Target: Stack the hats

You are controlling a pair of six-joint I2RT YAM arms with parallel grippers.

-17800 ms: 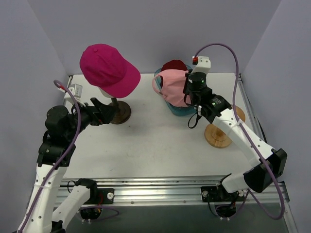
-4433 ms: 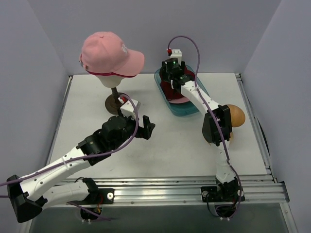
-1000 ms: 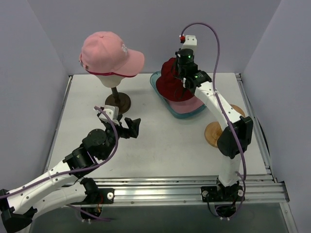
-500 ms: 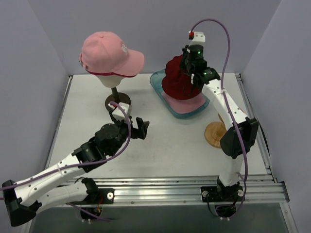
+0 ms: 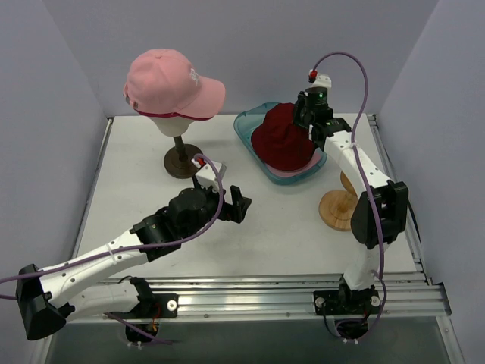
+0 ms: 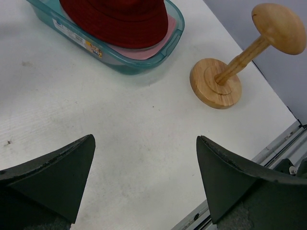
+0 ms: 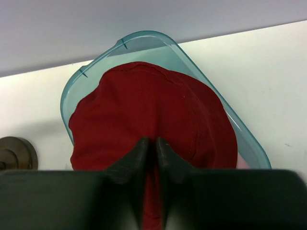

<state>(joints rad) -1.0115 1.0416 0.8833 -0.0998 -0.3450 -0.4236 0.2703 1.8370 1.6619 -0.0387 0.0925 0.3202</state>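
One dark red hat (image 7: 144,105) fills the tray (image 7: 91,62). We see the right gripper (image 7: 151,141) pinching its fabric, the left gripper (image 6: 144,141) wide apart.

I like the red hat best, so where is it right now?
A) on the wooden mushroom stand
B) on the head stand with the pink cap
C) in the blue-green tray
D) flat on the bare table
C: the dark red hat lies inside the teal tray.
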